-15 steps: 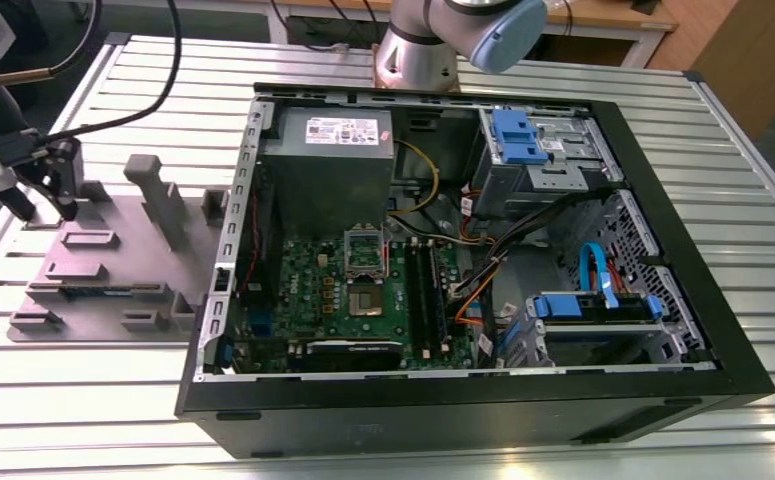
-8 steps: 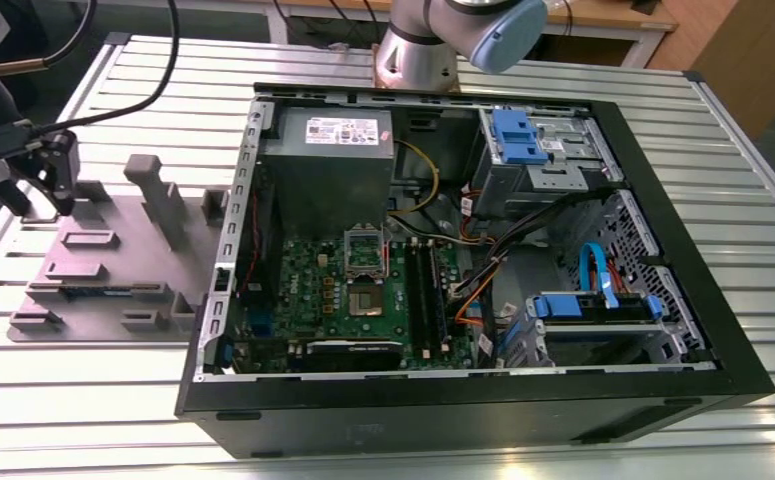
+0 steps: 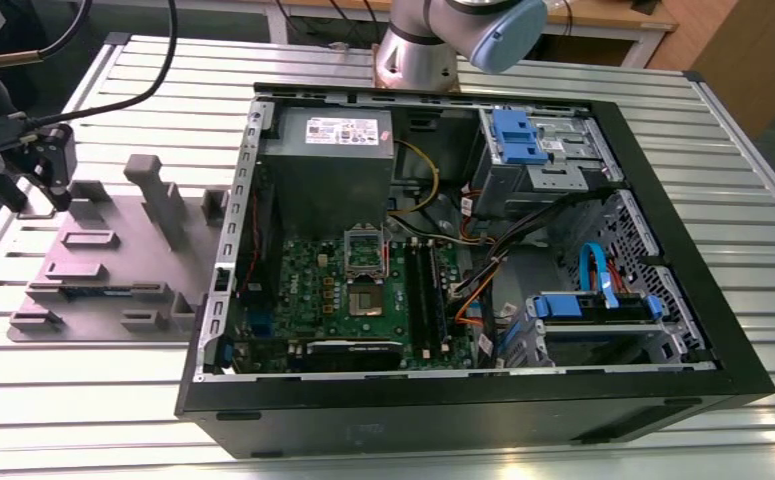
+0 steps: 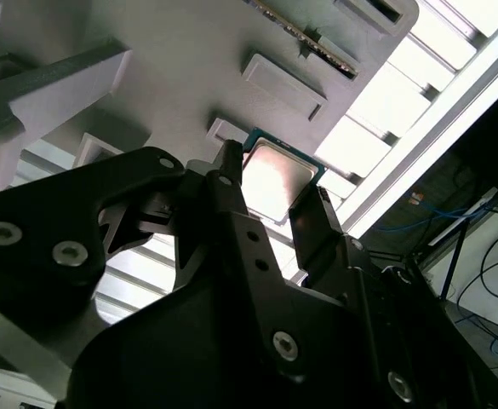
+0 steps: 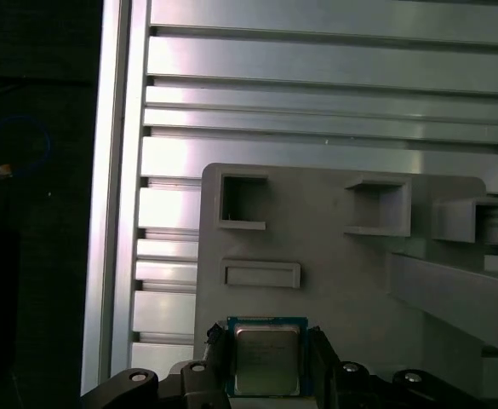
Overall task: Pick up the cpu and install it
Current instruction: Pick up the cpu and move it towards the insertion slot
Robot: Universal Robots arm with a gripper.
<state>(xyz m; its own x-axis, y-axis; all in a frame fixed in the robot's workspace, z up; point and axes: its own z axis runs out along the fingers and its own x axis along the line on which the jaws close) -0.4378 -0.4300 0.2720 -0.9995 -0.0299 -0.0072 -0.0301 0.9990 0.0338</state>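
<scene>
The cpu (image 5: pixel 266 362) is a small square chip with a silvery top and a green rim. It sits between the two black fingers of my gripper (image 5: pixel 266 339), which press on its opposite edges. In the second wrist view the cpu (image 4: pixel 276 173) hangs in the gripper (image 4: pixel 276 194) just above the grey fixture tray (image 4: pixel 189 60). In the exterior view my gripper (image 3: pixel 38 207) hovers over the far corner of the tray (image 3: pixel 100 265), at the exterior view's left. The metal-framed socket (image 3: pixel 363 298) lies on the green board inside the open computer case (image 3: pixel 494 385).
The tray carries upright posts (image 3: pixel 156 195), several shallow pockets (image 5: pixel 261 273) and a thin green memory stick (image 3: pixel 100 292). The slatted metal table (image 3: pixel 80 400) ends close beside the tray. Inside the case are a grey power supply (image 3: pixel 327 160), cables and blue drive brackets (image 3: pixel 518 135).
</scene>
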